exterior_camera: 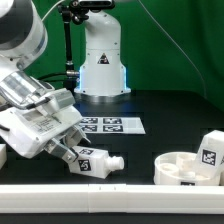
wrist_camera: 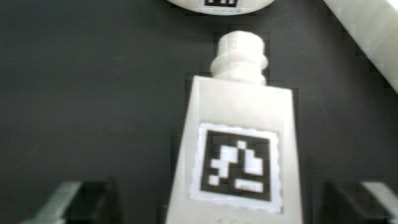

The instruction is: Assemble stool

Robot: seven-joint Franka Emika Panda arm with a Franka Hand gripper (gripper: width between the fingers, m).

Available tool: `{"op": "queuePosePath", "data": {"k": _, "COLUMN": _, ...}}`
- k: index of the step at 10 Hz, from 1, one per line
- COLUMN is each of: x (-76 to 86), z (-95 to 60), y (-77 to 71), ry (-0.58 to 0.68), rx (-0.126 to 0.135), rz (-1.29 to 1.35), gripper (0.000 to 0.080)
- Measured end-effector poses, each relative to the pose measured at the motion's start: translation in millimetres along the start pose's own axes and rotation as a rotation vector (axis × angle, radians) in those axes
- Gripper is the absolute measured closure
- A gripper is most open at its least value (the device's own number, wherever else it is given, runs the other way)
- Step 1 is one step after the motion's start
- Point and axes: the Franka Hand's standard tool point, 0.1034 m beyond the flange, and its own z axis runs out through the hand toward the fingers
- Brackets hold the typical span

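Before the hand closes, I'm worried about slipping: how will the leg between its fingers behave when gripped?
The leg looks like rigid moulded plastic, so it likely won't flex. Its flat sides suggest it will lie still rather than roll. The smooth surface may slip; its narrow peg seems the weakest spot.

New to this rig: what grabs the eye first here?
The white leg with its black-and-white tag, lying between the open end effector's fingers. Next, the round compartmented seat at the exterior view's lower right, another leg standing in it.
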Motion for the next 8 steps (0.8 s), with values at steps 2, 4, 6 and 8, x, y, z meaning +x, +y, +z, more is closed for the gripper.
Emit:
{"op": "queuePosePath", "data": {"k": 2, "x": 0.3, "z": -0.6, "y": -0.2, "ry": 0.0, "rx": 0.001, "rz": 0.0, "gripper": 0.0402}}
{"op": "queuePosePath", "data": {"k": 4, "x": 0.3, "z": -0.6, "y": -0.3, "ry": 0.0, "rx": 0.001, "rz": 0.0, "gripper": 0.0462}}
{"op": "queuePosePath", "data": {"k": 6, "x": -0.1, "z": -1.6, "y": -0.1, "ry": 0.005, "rx": -0.007, "rz": -0.009, "gripper": 0.0462}}
{"op": "queuePosePath", "data": {"k": 8, "x": -14.9, "z": -18.3, "y": -5.9, "ry": 0.047, "rx": -0.085, "rz": -0.127, "gripper": 0.0462}}
